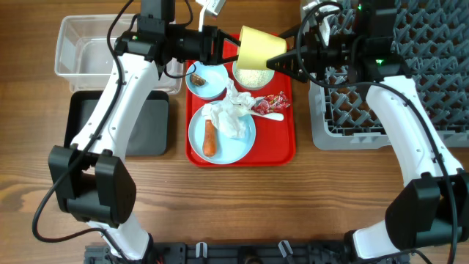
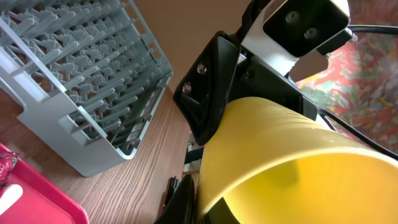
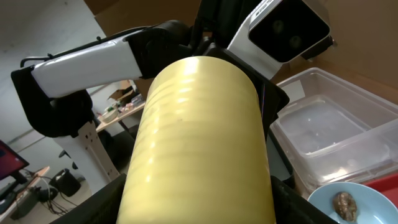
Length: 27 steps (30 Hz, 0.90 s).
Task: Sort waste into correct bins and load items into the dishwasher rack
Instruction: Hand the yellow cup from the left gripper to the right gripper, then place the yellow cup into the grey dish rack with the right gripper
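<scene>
The yellow cup [image 1: 260, 48] hangs on its side above the red tray, held between both arms. My left gripper [image 1: 229, 48] is shut on its rim, one finger inside and one outside [image 2: 249, 205]. My right gripper [image 1: 287, 60] is closed round the cup's body [image 3: 199, 143], a finger on each side. On the tray below, a light-blue plate [image 1: 245, 143] holds the carrot piece [image 1: 210, 138] and white tissue [image 1: 231, 114]. One small bowl holds the brown lump [image 1: 198, 77], another holds rice [image 1: 253, 78]. The red wrapper [image 1: 272, 103] and white spoon [image 1: 271, 115] lie beside them.
The grey dishwasher rack [image 1: 410, 81] stands at the right, also in the left wrist view [image 2: 81, 81]. The clear tub [image 1: 80, 55] and black tray [image 1: 150, 125] sit at the left. The red tray's rim [image 1: 287, 150] lies between them and the rack.
</scene>
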Each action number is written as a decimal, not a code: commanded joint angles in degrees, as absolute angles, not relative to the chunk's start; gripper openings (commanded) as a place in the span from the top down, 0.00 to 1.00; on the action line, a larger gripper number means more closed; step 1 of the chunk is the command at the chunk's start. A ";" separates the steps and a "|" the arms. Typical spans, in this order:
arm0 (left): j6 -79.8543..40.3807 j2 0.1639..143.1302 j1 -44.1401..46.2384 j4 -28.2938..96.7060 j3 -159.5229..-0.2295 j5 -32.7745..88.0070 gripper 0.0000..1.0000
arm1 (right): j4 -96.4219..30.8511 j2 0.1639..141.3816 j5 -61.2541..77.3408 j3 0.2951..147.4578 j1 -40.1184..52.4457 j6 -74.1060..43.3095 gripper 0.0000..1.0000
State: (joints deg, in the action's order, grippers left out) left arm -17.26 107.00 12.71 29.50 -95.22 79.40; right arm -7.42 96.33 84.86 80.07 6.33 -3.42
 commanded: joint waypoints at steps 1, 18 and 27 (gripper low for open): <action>-16.71 106.61 13.08 29.54 -95.68 78.56 0.92 | -6.76 96.55 88.60 80.99 6.57 -3.05 0.43; -16.75 106.61 13.04 30.59 -95.68 78.63 0.56 | -8.16 96.62 87.05 80.99 -0.25 -3.46 0.44; -16.73 106.61 10.28 30.48 -95.68 73.12 0.51 | -30.28 95.66 57.28 81.01 -7.03 -0.21 0.48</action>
